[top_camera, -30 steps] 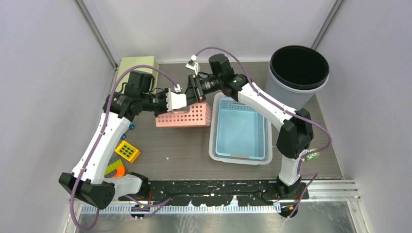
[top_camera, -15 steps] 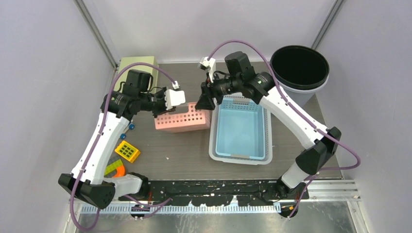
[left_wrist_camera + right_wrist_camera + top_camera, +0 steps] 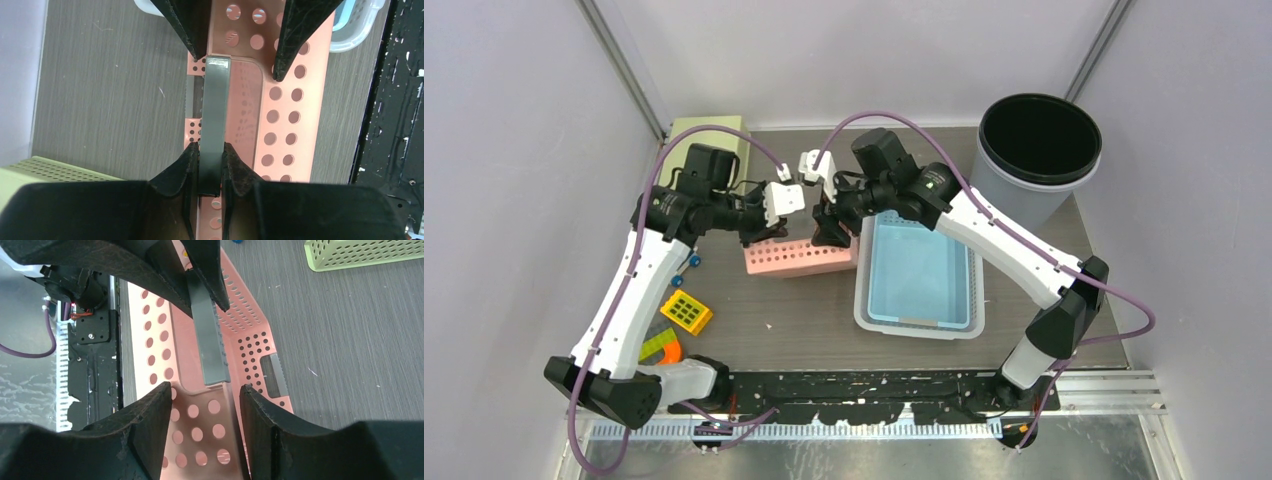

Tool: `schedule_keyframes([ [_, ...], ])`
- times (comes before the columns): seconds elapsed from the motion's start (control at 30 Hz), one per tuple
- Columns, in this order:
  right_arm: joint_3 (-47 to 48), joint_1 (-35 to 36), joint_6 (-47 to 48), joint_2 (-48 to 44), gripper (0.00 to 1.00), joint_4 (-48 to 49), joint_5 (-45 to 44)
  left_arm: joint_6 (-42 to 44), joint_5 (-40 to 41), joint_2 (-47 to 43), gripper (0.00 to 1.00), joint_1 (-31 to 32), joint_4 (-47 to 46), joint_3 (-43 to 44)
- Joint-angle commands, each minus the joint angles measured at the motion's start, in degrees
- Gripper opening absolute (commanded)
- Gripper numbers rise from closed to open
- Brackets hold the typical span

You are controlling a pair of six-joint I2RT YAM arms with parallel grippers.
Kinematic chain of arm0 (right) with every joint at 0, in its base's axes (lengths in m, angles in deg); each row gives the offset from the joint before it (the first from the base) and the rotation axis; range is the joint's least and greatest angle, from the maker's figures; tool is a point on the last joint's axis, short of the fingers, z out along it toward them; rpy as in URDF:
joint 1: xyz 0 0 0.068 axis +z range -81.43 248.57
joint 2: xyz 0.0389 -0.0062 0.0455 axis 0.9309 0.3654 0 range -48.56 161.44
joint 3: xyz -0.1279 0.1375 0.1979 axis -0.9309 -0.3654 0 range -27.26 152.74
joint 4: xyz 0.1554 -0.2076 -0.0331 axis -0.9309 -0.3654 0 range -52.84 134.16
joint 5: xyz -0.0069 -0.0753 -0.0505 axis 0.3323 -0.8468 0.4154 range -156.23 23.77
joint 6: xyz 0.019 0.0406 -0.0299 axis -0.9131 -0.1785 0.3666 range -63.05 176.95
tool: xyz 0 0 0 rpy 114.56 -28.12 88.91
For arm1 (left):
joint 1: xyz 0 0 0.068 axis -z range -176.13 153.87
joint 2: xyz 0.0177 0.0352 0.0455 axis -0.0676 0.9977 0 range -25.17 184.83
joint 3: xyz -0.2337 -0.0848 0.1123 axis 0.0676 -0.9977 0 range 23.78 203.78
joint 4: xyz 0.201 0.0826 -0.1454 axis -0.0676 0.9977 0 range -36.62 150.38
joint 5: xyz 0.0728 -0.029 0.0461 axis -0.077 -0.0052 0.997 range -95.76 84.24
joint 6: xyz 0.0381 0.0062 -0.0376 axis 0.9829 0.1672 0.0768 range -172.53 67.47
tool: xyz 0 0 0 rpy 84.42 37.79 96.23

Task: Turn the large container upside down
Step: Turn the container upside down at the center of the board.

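A pink perforated basket (image 3: 799, 257) stands tipped on its long side left of the blue bin. My left gripper (image 3: 769, 228) is shut on a grey strip along its rim (image 3: 215, 110), pinched between the fingertips in the left wrist view (image 3: 211, 150). My right gripper (image 3: 827, 228) is at the basket's right end, open. In the right wrist view (image 3: 206, 390) its jaws straddle the pink perforated wall (image 3: 195, 415) without touching it. The same grey strip (image 3: 207, 350) runs away from it to my left gripper's fingers (image 3: 205, 265).
A light blue bin (image 3: 919, 327) lies right of the basket, nearly touching it. A tall grey bucket with a black liner (image 3: 1084, 170) stands at the back right. A pale green basket (image 3: 707, 132) is at the back left. A yellow block (image 3: 687, 312) and a green-orange toy (image 3: 659, 347) lie front left.
My right gripper has swung away and come back lower, to the basket's right end. The basket has tipped further and shows a narrower face. My left gripper has kept its hold.
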Motion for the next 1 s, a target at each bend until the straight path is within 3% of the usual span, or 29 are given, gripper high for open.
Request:
schedule_keyframes([
  [0.0,1.22,0.47,-0.71,-0.16,0.55,2.69,0.38,-3.83,-3.74,-0.55,0.0,-0.28,-1.98,1.92],
  [0.53,2.44,0.41,-5.69,0.45,0.53,5.53,3.72,-5.24,-8.05,-0.84,0.0,-0.28,-1.09,2.04],
  [0.97,5.11,0.35,-3.1,3.63,0.34,3.23,4.07,-4.01,-4.6,-1.47,0.0,-0.28,0.2,2.72],
])
